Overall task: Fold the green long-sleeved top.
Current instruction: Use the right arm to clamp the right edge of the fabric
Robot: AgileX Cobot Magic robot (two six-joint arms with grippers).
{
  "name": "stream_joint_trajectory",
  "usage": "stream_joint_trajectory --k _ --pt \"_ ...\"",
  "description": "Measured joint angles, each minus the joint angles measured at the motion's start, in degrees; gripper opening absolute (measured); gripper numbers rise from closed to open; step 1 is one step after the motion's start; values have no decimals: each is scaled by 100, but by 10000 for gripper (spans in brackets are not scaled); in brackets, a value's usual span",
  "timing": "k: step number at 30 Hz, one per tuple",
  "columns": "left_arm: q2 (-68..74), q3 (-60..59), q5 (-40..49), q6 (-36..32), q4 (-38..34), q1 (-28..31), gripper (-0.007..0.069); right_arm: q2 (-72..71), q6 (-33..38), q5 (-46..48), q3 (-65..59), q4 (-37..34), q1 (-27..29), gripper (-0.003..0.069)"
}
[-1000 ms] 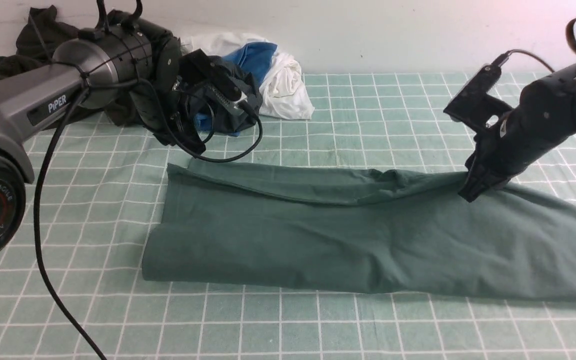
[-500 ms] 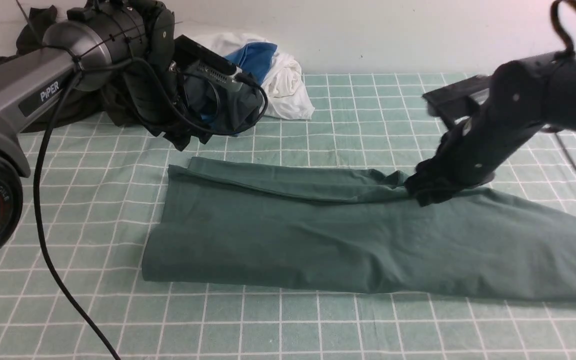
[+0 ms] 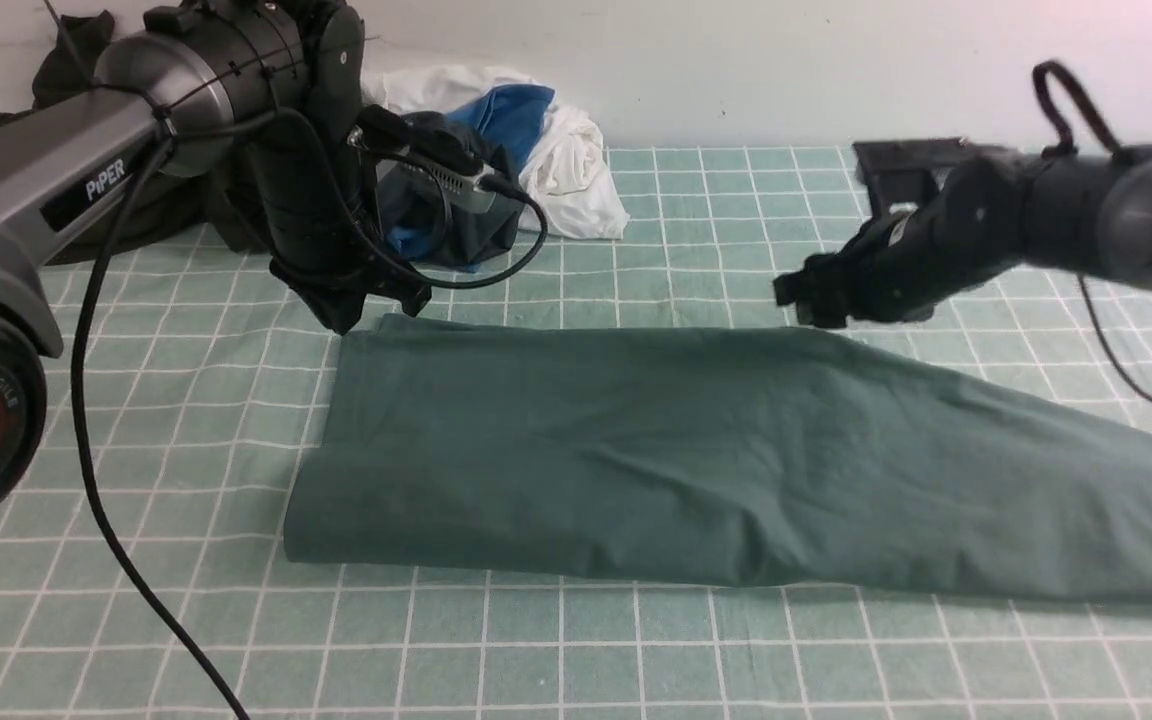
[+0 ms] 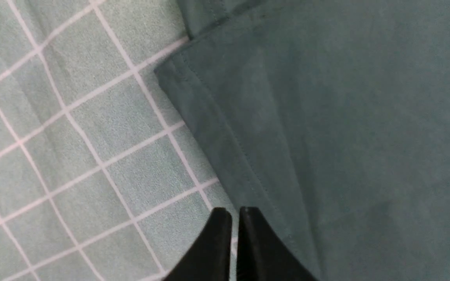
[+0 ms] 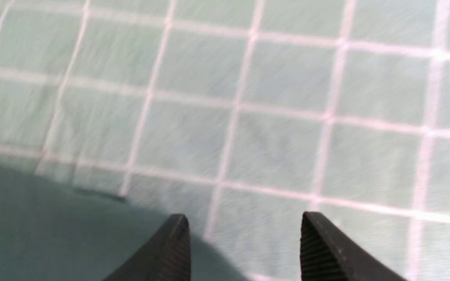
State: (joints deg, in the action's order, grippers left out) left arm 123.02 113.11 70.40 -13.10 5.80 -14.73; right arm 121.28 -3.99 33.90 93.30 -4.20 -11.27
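The green long-sleeved top (image 3: 696, 460) lies flat as a long folded band across the checked tablecloth (image 3: 576, 660), running off the right edge of the front view. My left gripper (image 3: 341, 320) hangs at the top's far left corner. In the left wrist view the left gripper (image 4: 231, 211) is shut with nothing between its jaws, right beside the stitched hem of the top (image 4: 346, 136). My right gripper (image 3: 788, 295) hovers just beyond the top's far edge. In the right wrist view the right gripper (image 5: 244, 218) is open and empty, with the top (image 5: 33, 234) beside one finger.
A white-and-blue garment (image 3: 561, 160) is heaped against the back wall. A dark grey-and-blue garment (image 3: 456, 225) lies behind the left wrist, and a very dark garment (image 3: 66, 60) sits in the far left corner. Black cables trail from both arms.
The top's rumpled far edge now lies flat. My right gripper let go and moved left beyond that edge. My left gripper moved to the far left corner and shut.
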Motion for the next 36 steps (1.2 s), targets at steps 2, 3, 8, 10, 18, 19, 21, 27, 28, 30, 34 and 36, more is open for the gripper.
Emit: stream_joint_trajectory --k 2,3,8,10,18,19,21,27,28,30,34,36 --pt "-89 0 5 -58 -104 0 0 -48 13 361 180 35 73 360" --pt "-166 0 5 -108 -201 0 -3 -130 64 644 295 66 125 360" --pt "-562 -129 11 -222 -510 0 -3 -924 713 1696 414 156 215 360" --pt "-857 -431 11 -228 -539 0 -3 -1334 852 1843 257 204 221 360" --pt "-2375 -2482 -611 -228 -580 0 -3 -3158 929 1749 -1414 268 221 360" --pt "-2572 -2783 -803 -228 -659 0 -3 -3445 929 1725 -1758 305 221 360" --pt "-2928 -3307 -1086 -228 -742 0 -3 -3800 904 1704 -2097 338 221 360" --pt "-3662 -4704 -2162 -228 -1131 0 -3 -4646 501 1751 -2760 666 228 359" --pt "-3705 -4824 -2273 -228 -1165 0 -3 -4681 474 1779 -2779 694 228 359" --pt "-3968 -5282 -2713 -228 -1275 0 -3 -4855 344 2037 -2814 832 228 359" --pt "-4415 -5962 -3422 -228 -1414 0 -3 -5149 183 2448 -2835 918 228 359" --pt "-4572 -6174 -3705 -228 -1438 0 -3 -5303 157 2577 -2835 923 228 359"
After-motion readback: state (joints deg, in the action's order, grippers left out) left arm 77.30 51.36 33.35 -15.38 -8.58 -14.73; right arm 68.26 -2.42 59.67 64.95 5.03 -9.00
